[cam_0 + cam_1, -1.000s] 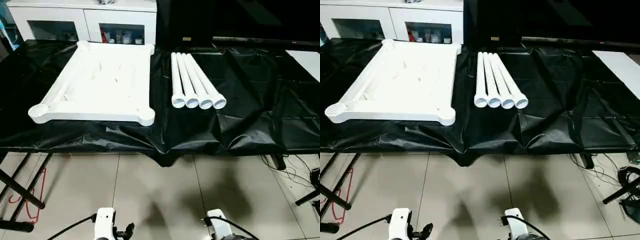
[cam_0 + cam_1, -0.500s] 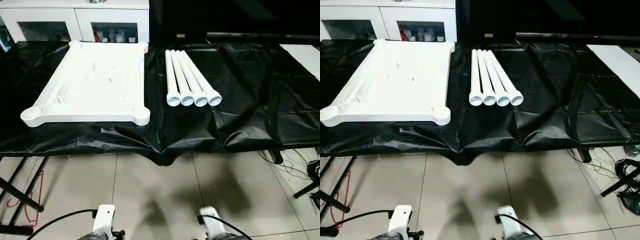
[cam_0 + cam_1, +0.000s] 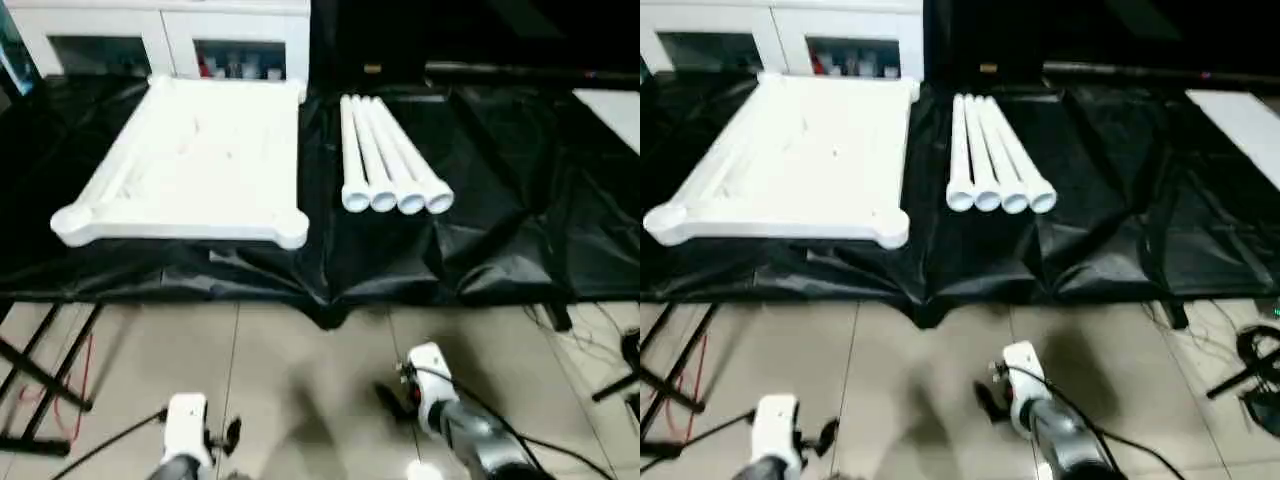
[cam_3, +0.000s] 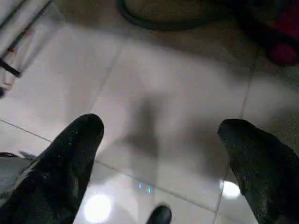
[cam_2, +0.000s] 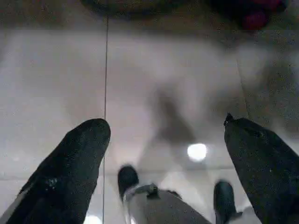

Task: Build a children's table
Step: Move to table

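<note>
The children's table lies in parts on a black-draped bench. Its white tabletop [image 3: 185,160] rests underside up at the left, with round sockets at its corners. Several white tubular legs [image 3: 385,165] lie side by side to its right, their open ends toward me. Both arms hang low over the tiled floor, well short of the bench: left forearm [image 3: 185,445], right forearm [image 3: 455,420]. My left gripper [image 5: 166,123] is open above the floor tiles with nothing between its fingers. My right gripper [image 4: 161,123] is open and empty too.
The black sheet [image 3: 500,210] hangs over the bench's front edge. A white cabinet [image 3: 170,40] with glass doors stands behind. A white board [image 3: 612,110] lies at far right. Black stand legs [image 3: 40,380] and a red cord are on the floor at left, cables [image 3: 600,345] at right.
The right forearm has risen further into the head views, toward the bench. The left forearm has lifted a little. The head camera has shifted; tabletop and legs lie as before.
</note>
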Controlling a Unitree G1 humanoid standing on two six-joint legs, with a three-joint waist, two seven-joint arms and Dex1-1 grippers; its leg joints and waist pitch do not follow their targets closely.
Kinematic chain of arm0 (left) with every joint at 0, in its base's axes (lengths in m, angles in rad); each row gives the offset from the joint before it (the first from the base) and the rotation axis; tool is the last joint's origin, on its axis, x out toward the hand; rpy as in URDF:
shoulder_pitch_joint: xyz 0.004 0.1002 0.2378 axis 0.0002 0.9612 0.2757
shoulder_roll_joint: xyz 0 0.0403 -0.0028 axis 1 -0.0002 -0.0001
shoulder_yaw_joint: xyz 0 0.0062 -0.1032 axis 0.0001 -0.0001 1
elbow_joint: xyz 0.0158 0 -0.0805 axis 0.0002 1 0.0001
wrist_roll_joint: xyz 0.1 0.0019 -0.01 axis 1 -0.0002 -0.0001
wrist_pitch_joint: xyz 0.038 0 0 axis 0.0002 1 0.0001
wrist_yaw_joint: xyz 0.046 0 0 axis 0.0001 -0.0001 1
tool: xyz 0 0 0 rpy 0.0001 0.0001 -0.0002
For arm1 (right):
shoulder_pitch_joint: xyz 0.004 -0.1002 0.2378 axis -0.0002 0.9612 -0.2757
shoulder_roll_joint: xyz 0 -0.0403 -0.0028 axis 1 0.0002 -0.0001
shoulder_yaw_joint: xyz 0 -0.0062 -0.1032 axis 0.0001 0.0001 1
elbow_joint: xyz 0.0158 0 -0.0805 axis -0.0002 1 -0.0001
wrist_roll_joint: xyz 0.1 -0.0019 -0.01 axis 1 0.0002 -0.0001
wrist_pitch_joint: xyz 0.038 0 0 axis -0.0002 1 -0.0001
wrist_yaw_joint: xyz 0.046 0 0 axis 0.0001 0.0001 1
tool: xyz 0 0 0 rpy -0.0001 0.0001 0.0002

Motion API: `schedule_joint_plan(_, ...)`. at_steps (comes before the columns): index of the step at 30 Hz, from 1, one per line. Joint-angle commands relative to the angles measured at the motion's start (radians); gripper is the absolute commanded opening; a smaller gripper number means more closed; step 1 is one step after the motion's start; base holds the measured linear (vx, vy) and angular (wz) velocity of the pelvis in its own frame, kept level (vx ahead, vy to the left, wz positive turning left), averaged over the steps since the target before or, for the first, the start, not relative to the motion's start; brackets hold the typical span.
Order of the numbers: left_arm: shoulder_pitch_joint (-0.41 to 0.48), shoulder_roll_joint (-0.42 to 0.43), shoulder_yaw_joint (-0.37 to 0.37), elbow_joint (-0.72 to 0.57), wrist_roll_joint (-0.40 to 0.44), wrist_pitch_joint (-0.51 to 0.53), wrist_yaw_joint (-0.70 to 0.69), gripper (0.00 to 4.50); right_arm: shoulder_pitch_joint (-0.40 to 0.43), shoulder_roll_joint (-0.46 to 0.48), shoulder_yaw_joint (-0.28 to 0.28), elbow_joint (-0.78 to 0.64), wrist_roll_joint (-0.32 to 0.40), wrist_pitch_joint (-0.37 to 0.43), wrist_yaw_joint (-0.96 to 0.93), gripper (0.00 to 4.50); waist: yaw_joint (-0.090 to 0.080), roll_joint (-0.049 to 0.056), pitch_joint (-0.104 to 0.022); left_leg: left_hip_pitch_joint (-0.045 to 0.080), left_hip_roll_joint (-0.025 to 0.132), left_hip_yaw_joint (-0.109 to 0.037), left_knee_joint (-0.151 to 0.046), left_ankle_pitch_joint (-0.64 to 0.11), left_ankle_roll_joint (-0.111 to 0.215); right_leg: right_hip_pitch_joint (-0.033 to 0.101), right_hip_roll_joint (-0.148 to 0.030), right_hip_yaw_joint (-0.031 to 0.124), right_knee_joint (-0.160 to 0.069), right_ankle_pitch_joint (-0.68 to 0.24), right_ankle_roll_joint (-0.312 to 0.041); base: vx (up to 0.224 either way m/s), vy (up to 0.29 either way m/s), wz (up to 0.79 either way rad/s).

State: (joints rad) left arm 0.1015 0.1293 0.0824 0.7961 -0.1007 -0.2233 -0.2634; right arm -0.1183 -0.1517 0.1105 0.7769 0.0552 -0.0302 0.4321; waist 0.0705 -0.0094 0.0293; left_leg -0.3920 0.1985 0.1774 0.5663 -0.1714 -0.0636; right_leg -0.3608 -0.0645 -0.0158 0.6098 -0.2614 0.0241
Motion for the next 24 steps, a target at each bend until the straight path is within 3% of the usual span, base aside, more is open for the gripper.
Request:
schedule_joint_plan(1, 0.033, 0.008, -0.013, -0.089, -0.012, -0.032, -0.031, 4.39, 0.052, -0.031, 0.011, -0.162, 0.039, 0.039, 0.042, 4.41, 0.0, 0.001, -0.034, 0.021, 0.049, -0.012, -0.059, -0.192, 0.112, 0.021, -0.065, 0.026, -0.063, 0.178, -0.187, 0.0, 0.0, 0.0)
schedule_joint_plan(3, 0.105, 0.019, -0.014, -0.227, -0.022, -0.039, -0.037, 4.39, 0.136, -0.066, 0.018, -0.348, 0.078, 0.08, 0.073, 4.41, 0.006, 0.006, -0.026, 0.024, 0.055, -0.016, -0.071, -0.272, 0.086, 0.019, -0.066, 0.027, -0.075, 0.062, -0.169, 0.0, 0.0, 0.0)
schedule_joint_plan(4, 0.179, 0.031, -0.014, -0.389, -0.037, -0.019, -0.039, 4.39, 0.208, -0.097, 0.014, -0.52, 0.119, 0.129, 0.092, 4.41, 0.006, 0.008, -0.016, 0.025, 0.055, -0.015, -0.08, -0.353, 0.057, 0.013, -0.063, 0.029, -0.086, -0.061, -0.154, 0.0, 0.0, 0.0)
schedule_joint_plan(7, 0.265, 0.046, 0.005, -0.628, -0.03, -0.005, -0.008, 4.39, 0.28, -0.128, -0.009, -0.741, 0.192, 0.219, 0.11, 4.41, 0.009, 0.004, -0.009, 0.031, 0.053, -0.019, -0.088, -0.467, 0.007, 0.002, -0.062, 0.038, -0.105, -0.28, -0.116, 0.0, 0.0, 0.0)
schedule_joint_plan(10, 0.318, 0.043, 0.058, -0.904, -0.018, 0.026, 0.046, 4.39, 0.296, -0.127, -0.069, -0.999, 0.282, 0.364, 0.045, 4.41, 0.01, 0.002, -0.008, 0.029, 0.051, -0.022, -0.092, -0.454, -0.011, -0.002, -0.056, 0.04, -0.107, -0.304, -0.088, 0.0, 0.0, 0.0)
schedule_joint_plan(12, 0.314, 0.033, 0.082, -0.983, -0.012, 0.05, 0.079, 4.39, 0.273, -0.115, -0.094, -1.075, 0.282, 0.399, -0.001, 4.41, 0.009, -0.001, -0.007, 0.028, 0.048, -0.02, -0.09, -0.422, -0.018, -0.005, -0.05, 0.039, -0.102, -0.265, -0.077, 0.0, 0.0, 0.0)
schedule_joint_plan(13, 0.281, 0.027, 0.103, -1.066, 0.002, 0.106, 0.125, 4.39, 0.217, -0.09, -0.128, -1.109, 0.253, 0.406, -0.074, 4.41, 0.008, -0.001, -0.01, 0.03, 0.044, -0.019, -0.087, -0.404, -0.029, -0.007, -0.049, 0.038, -0.099, -0.258, -0.071, 0.0, 0.0, 0.0)
schedule_joint_plan(14, 0.249, 0.027, 0.108, -1.102, 0.003, 0.136, 0.145, 4.39, 0.186, -0.087, -0.138, -1.116, 0.233, 0.405, -0.099, 4.41, 0.005, -0.012, -0.014, 0.032, 0.042, -0.017, -0.083, -0.38, -0.037, -0.009, -0.047, 0.038, -0.095, -0.247, -0.063, 0.0, 0.0, 0.0)
schedule_joint_plan(15, 0.229, 0.026, 0.103, -1.13, 0.004, 0.164, 0.158, 4.39, 0.168, -0.088, -0.146, -1.117, 0.239, 0.4, -0.107, 4.41, 0.006, -0.007, -0.014, 0.033, 0.04, -0.017, -0.083, -0.373, -0.043, -0.011, -0.047, 0.038, -0.093, -0.244, -0.059, 0.0, 0.0, 0.0)
schedule_joint_plan(17, 0.137, 0.052, 0.076, -1.22, -0.016, 0.357, 0.18, 4.39, 0.09, -0.087, -0.156, -1.091, 0.189, 0.362, -0.151, 4.41, 0.009, 0.003, -0.02, 0.045, 0.037, -0.016, -0.075, -0.339, -0.069, -0.017, -0.041, 0.037, -0.087, -0.176, -0.051, 0.0, 0.0, 0.0)
schedule_joint_plan(18, 0.052, 0.037, 0.054, -1.26, -0.047, 0.416, 0.201, 4.39, 0.045, -0.108, -0.164, -1.099, 0.25, 0.5, -0.143, 4.41, 0.009, 0.012, -0.021, 0.044, 0.037, -0.016, -0.074, -0.327, -0.079, -0.016, -0.039, 0.037, -0.082, -0.141, -0.05, 0.0, 0.0, 0.0)
schedule_joint_plan(19, 0.052, 0.037, 0.054, -1.26, -0.047, 0.416, 0.201, 4.39, 0.045, -0.108, -0.164, -1.099, 0.25, 0.5, -0.143, 4.41, 0.006, 0.011, -0.025, 0.043, 0.032, -0.019, -0.071, -0.29, -0.09, -0.005, -0.031, 0.033, -0.071, -0.057, -0.05, 0.0, 0.0, 0.0)
schedule_joint_plan(20, 0.003, 0.029, 0.047, -1.252, -0.059, 0.453, 0.213, 4.39, 0.025, -0.11, -0.17, -1.091, 0.313, 0.546, -0.119, 4.41, 0.008, 0.014, -0.028, 0.038, 0.03, -0.018, -0.066, -0.254, -0.093, -0.001, -0.031, 0.032, -0.067, 0.019, -0.048, 0.0, 0.0, 0.0)
schedule_joint_plan(21, -0.029, 0.03, 0.036, -1.239, -0.053, 0.457, 0.204, 4.39, 0.009, -0.103, -0.172, -1.079, 0.308, 0.557, -0.135, 4.41, 0.005, 0.009, -0.028, 0.035, 0.027, -0.018, -0.065, -0.235, -0.092, 0.005, -0.03, 0.031, -0.062, 0.06, -0.046, 0.0, 0.0, 0.0)
schedule_joint_plan(22, -0.14, 0.046, 0.002, -1.178, 0.013, 0.483, 0.177, 4.39, -0.042, -0.076, -0.171, -1.03, 0.284, 0.568, -0.181, 4.41, 0.001, 0.001, -0.035, 0.036, 0.023, -0.016, -0.059, -0.203, -0.087, 0.009, -0.026, 0.028, -0.062, 0.117, -0.04, 0.0, 0.0, 0.0)
schedule_joint_plan(23, -0.182, 0.052, -0.016, -1.156, 0.061, 0.502, 0.168, 4.39, -0.062, -0.064, -0.174, -1.011, 0.263, 0.566, -0.201, 4.41, 0.002, 0.006, -0.042, 0.05, 0.018, -0.016, -0.059, -0.276, -0.084, 0.016, -0.028, 0.024, -0.062, 0.021, -0.043, 0.0, 0.0, 0.0)
schedule_joint_plan(24, -0.202, 0.051, -0.017, -1.151, 0.046, 0.51, 0.162, 4.39, -0.073, -0.039, -0.172, -0.997, 0.248, 0.564, -0.23, 4.41, -0.001, 0.01, -0.038, 0.053, 0.019, -0.014, -0.064, -0.331, -0.078, 0.021, -0.027, 0.021, -0.069, -0.053, -0.047, 0.0, 0.0, 0.0)
